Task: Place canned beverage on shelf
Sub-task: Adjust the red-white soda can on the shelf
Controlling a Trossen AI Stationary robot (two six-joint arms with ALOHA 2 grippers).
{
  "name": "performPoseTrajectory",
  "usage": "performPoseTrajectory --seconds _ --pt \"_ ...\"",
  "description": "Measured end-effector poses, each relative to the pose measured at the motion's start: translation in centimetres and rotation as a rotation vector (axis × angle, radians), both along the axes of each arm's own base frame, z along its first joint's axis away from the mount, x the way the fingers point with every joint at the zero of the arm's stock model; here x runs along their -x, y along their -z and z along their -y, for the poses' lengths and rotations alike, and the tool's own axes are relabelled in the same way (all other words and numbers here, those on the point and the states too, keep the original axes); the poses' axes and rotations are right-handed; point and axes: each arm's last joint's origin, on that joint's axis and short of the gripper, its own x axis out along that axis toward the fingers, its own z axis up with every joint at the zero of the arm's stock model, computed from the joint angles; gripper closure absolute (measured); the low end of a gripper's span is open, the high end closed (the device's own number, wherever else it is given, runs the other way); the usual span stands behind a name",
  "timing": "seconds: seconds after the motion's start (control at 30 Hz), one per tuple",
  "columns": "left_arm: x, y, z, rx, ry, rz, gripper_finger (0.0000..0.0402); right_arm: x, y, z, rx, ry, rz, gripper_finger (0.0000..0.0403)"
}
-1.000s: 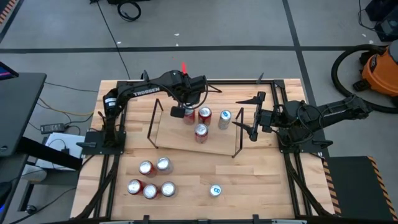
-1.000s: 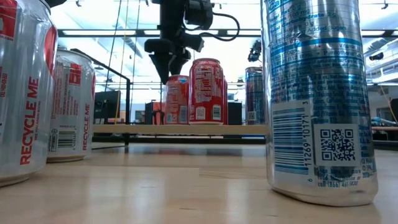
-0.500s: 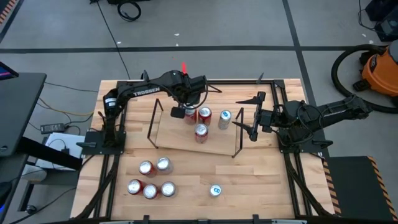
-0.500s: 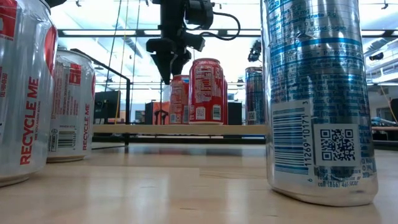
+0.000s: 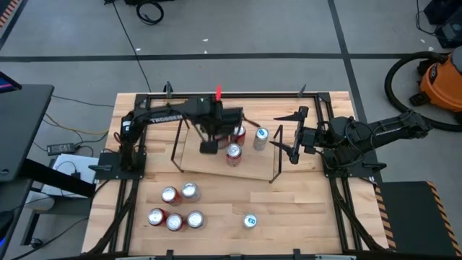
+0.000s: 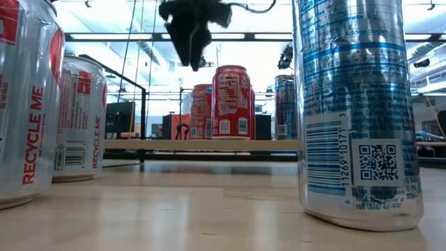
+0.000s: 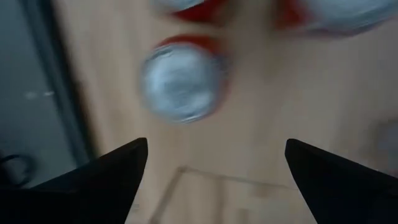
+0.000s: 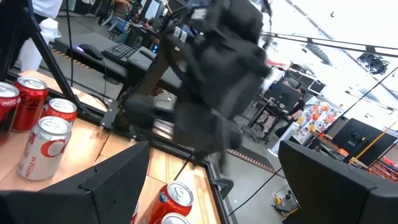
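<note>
The shelf (image 5: 216, 160) is a light-wood board with black wire frames at its short ends, lying mid-table. Upright on it stand red cans (image 5: 233, 152) (image 5: 240, 133) and a silver can (image 5: 261, 137); the low view shows them (image 6: 232, 102) on the board's edge (image 6: 174, 145). My left gripper (image 5: 208, 147) hangs open above the shelf's left part, pointing down, clear of the cans (image 6: 189, 54). Its wrist view looks down on a red can's top (image 7: 181, 84) beyond the fingers. My right gripper (image 5: 289, 146) waits open and level at the shelf's right end.
Several loose red-and-silver cans (image 5: 177, 206) stand near the table's front left, and a blue-and-silver can (image 5: 250, 220) stands front centre, large in the low view (image 6: 355, 111). Black rails (image 5: 216, 94) border the tabletop. An orange vacuum (image 5: 440, 79) sits on the floor at the right.
My left gripper has risen from beside the red cans on the shelf and moved toward the table's near edge, staying open. The cans stand where they were. My right arm has kept still.
</note>
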Motion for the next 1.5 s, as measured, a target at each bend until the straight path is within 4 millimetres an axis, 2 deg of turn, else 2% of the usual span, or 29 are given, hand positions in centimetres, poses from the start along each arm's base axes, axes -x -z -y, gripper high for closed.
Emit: performPoseTrajectory --seconds 0.13,0.33,0.6,0.67,0.8,1.07,1.5 --pt "-0.3 -0.1 3.6 0.074 -0.018 0.032 0.0010 0.0 0.0 0.0 0.000 -0.008 0.000 0.0034" --pt "-0.1 0.2 8.2 0.206 -0.170 0.044 0.0010 0.0 0.0 -0.2 -0.012 -0.066 0.006 0.0034" --pt "1.5 3.3 15.3 0.170 -0.201 -0.049 0.0010 0.0 -0.2 -0.5 -0.036 -0.161 0.025 0.0034" --pt "2.2 4.1 16.7 0.146 -0.198 -0.074 0.0014 0.0 -0.3 -0.5 -0.042 -0.176 0.036 0.0034" --pt "2.9 4.2 18.7 0.124 -0.187 -0.036 0.0033 0.0 -0.3 -0.5 -0.046 -0.187 0.039 0.0034" --pt "3.8 4.3 19.5 0.005 -0.130 0.016 0.0077 0.0 -0.4 -0.5 -0.042 -0.187 0.046 0.0034" --pt "2.9 1.9 16.2 0.022 -0.118 0.178 0.0111 -0.1 0.0 -0.5 -0.039 -0.164 0.006 0.0034"
